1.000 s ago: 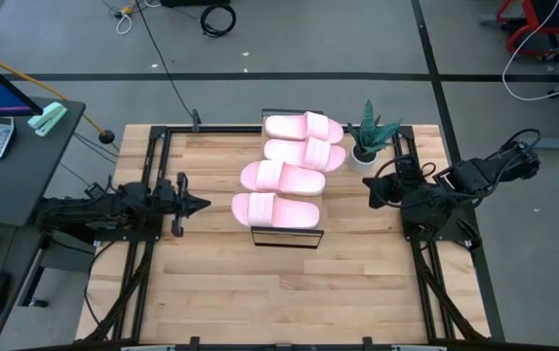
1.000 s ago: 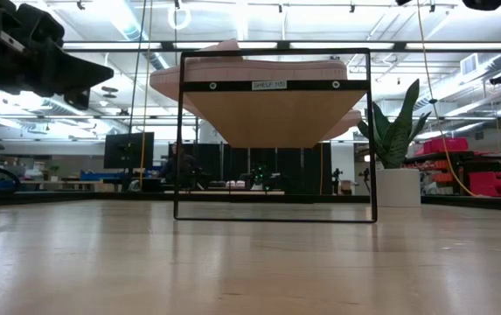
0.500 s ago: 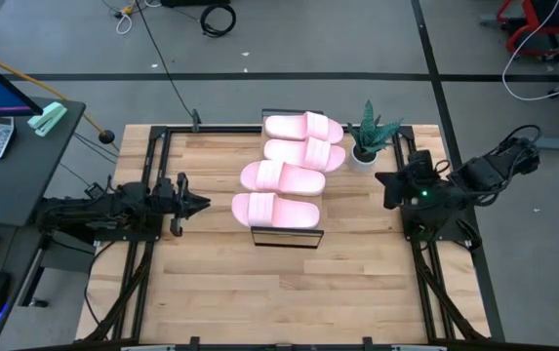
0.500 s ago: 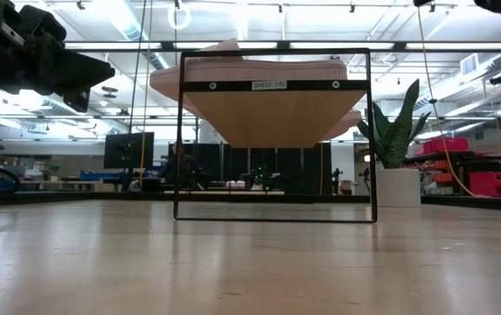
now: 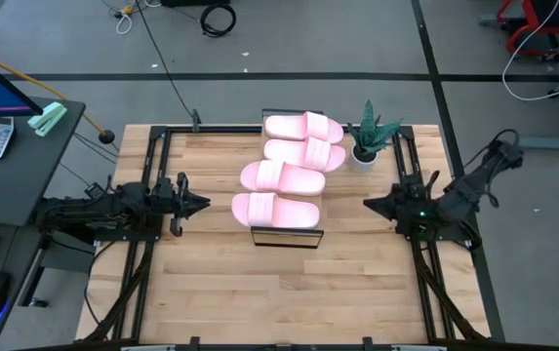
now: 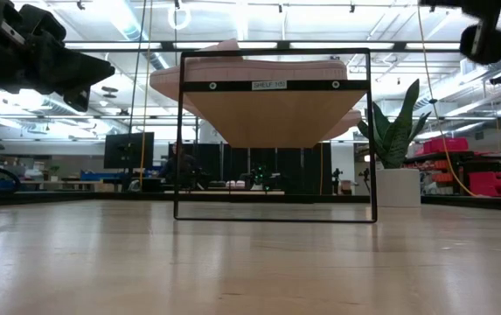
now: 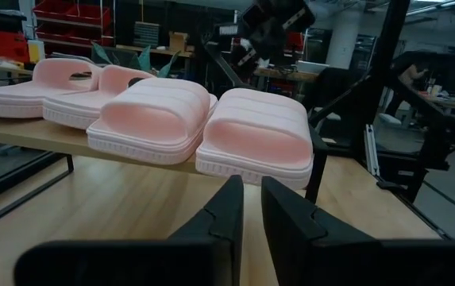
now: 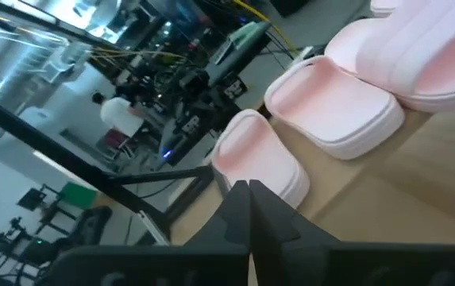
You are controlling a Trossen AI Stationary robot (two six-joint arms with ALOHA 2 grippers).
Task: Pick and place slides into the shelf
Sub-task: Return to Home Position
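Left claw (image 7: pixel 251 208) slightly parted, holding nothing (slides (image 5: pixel 289 176) on shelf (image 5: pixel 286 235)); right claw (image 8: pixel 248 208) clenched, empty.

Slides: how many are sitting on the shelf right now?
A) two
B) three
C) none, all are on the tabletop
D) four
D: the high view shows all four pink slides lying side by side along the shelf, and neither gripper is holding one.
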